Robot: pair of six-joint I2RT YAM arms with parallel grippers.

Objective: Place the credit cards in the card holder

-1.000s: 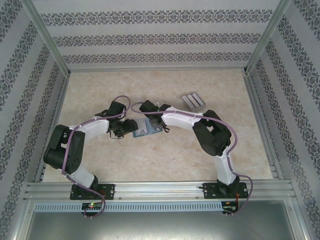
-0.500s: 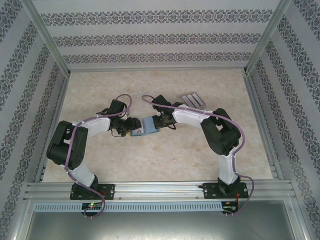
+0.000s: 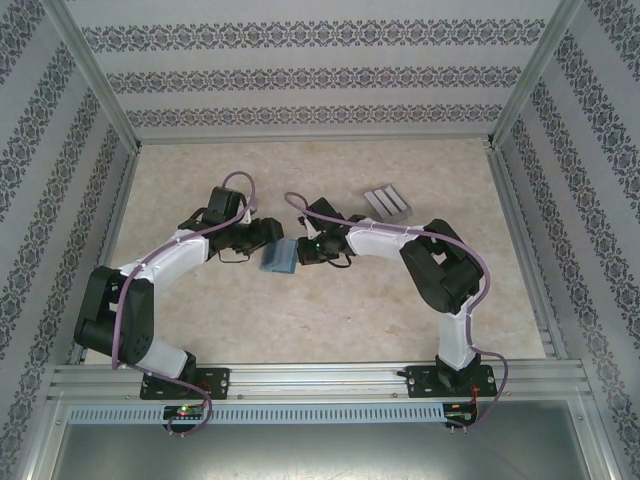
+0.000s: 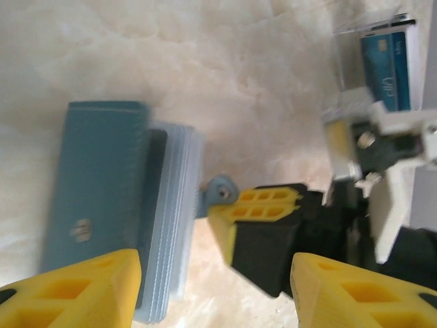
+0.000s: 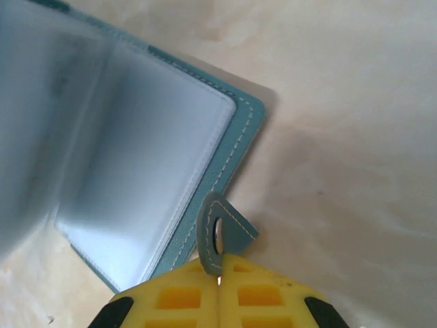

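The teal card holder point(image 3: 280, 256) lies mid-table between my two grippers. In the left wrist view the card holder point(image 4: 95, 198) shows its teal cover, with a stack of clear sleeves point(image 4: 169, 219) fanned out beside it. My right gripper point(image 5: 218, 275) is shut on the holder's small teal snap tab point(image 5: 220, 229), and the cover is lifted off the clear sleeves point(image 5: 136, 184). My left gripper point(image 4: 217, 294) hovers open just left of the holder, its fingers apart and holding nothing. The grey credit cards point(image 3: 386, 201) lie side by side at the back right, apart from both grippers.
A patterned wall encloses the table on three sides, with metal rails point(image 3: 525, 270) along its edges. A blue-faced card point(image 4: 386, 65) lies beyond the right arm's wrist in the left wrist view. Bare tabletop point(image 3: 330, 330) lies in front of the holder.
The left arm has stretched farther out and its gripper moved away from the base. The right gripper pulled the holder slightly left by its tab, and the holder now looks narrower.
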